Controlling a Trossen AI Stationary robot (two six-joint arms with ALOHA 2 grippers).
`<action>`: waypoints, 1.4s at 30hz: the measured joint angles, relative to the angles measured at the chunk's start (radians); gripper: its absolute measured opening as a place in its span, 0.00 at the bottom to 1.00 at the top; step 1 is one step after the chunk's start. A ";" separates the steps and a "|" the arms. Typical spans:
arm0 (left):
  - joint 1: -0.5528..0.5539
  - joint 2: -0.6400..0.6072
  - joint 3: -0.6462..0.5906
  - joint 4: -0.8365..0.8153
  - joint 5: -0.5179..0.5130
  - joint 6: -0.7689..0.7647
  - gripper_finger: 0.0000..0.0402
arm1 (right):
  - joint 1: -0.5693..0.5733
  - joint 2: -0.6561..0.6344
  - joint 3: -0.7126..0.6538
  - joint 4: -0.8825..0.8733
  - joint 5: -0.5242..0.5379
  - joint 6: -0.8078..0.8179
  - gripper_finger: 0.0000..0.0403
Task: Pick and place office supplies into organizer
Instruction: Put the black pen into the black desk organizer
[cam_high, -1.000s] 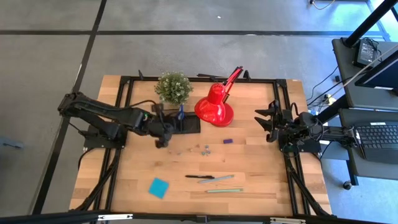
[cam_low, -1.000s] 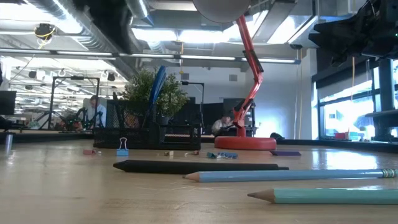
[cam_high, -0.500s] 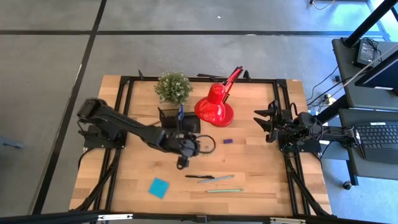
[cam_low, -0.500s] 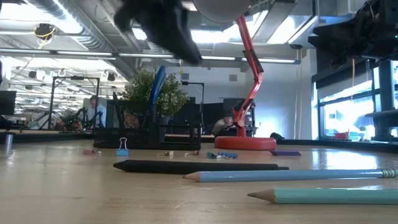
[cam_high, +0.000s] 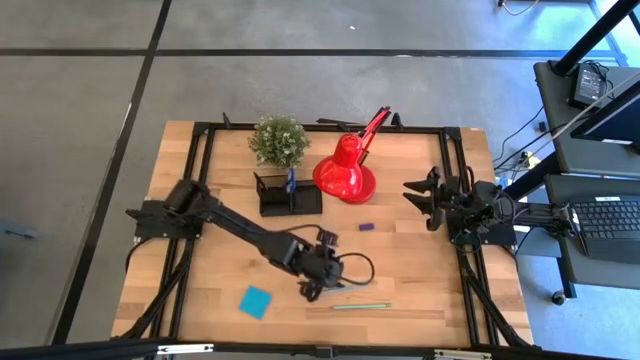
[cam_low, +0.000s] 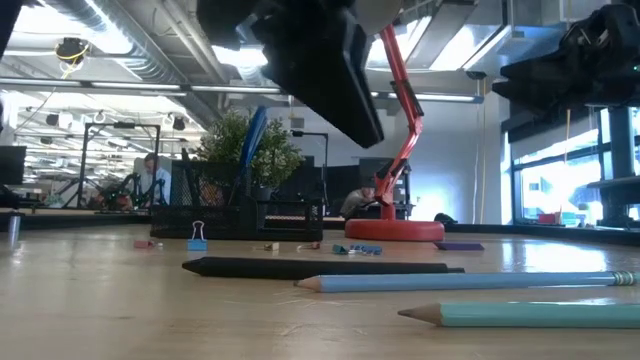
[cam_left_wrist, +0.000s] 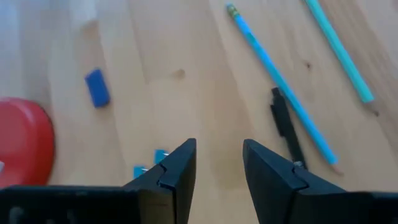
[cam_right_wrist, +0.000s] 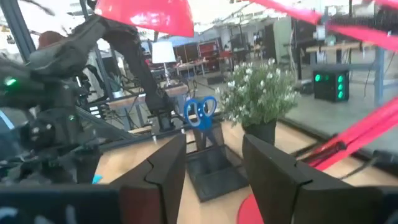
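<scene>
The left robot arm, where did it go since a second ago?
The left gripper swung away from the small black desk organizer, across the wooden table, and now hangs over the thin black pen and blue pencil, fingers open, holding nothing. The right gripper barely moved. The red desk lamp, green potted plant and square blue sticky-note pad stayed put.

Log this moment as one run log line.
left gripper: open, empty, above black pen | right gripper: open, empty, waiting at table's right edge | scissors: upright in organizer | pencils: on table
</scene>
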 joint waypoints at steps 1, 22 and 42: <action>-0.005 0.019 0.028 -0.035 -0.001 -0.031 0.32 | 0.000 0.000 0.000 0.001 0.000 0.009 0.40; -0.058 0.205 0.159 -0.045 0.028 -0.207 0.32 | 0.000 0.000 0.000 0.006 0.000 0.080 0.40; -0.047 0.215 0.157 -0.041 0.034 -0.273 0.32 | 0.000 0.000 0.000 0.004 0.000 0.078 0.40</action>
